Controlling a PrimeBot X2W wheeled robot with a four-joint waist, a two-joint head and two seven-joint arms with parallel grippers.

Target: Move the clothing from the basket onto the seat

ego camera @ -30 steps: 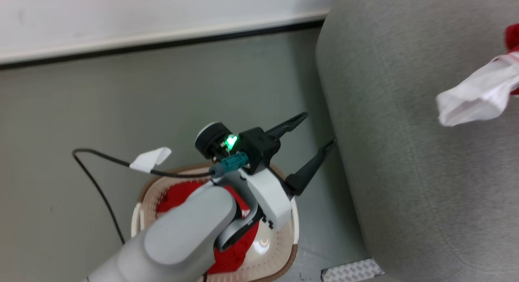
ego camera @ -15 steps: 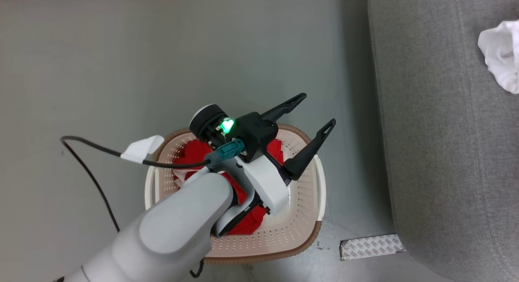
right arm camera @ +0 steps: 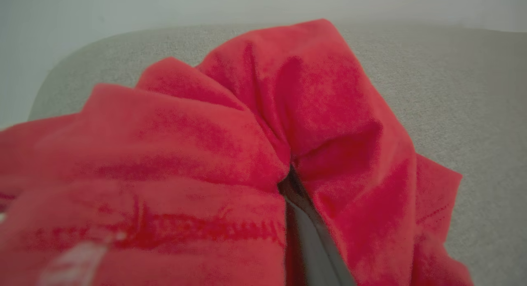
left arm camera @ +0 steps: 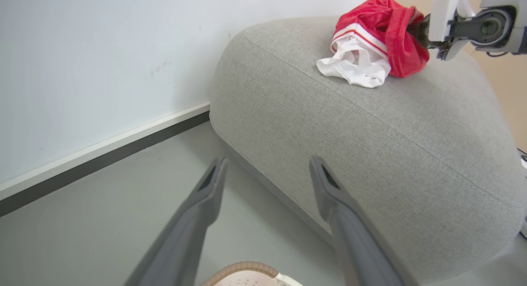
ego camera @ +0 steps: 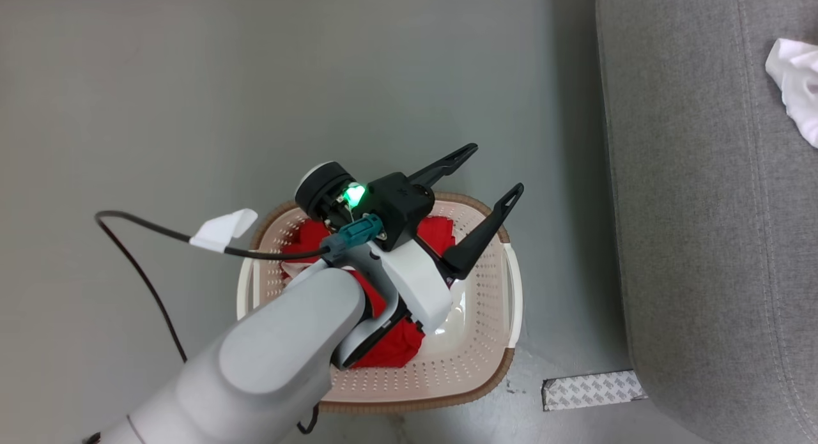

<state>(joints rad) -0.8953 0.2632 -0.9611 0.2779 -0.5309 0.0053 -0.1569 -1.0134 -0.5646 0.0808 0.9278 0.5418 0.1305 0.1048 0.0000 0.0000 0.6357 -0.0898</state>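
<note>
The basket (ego camera: 492,374) stands on the floor left of the seat (ego camera: 703,252), with red clothing (ego camera: 390,351) in it, partly hidden by my left arm. My left gripper (ego camera: 497,171) hovers open above the basket's far rim, nothing between its fingers. In the left wrist view a red and white garment (left arm camera: 370,43) lies on top of the seat (left arm camera: 370,138), and my right gripper (left arm camera: 413,29) is buried in its red folds. Red cloth (right arm camera: 247,133) drapes over that gripper in the right wrist view; one finger (right arm camera: 306,232) peeks out, so how its jaws stand is hidden.
A black cable with a white tag (ego camera: 223,230) loops left of the basket. A grey patterned strip (ego camera: 591,390) lies on the floor by the seat's base. A white wall with a dark baseboard (left arm camera: 103,154) runs behind the seat.
The head camera has swung toward the basket. The garment's white part, hanging out above the seat a second ago, now lies on the seat. My left gripper stays open.
</note>
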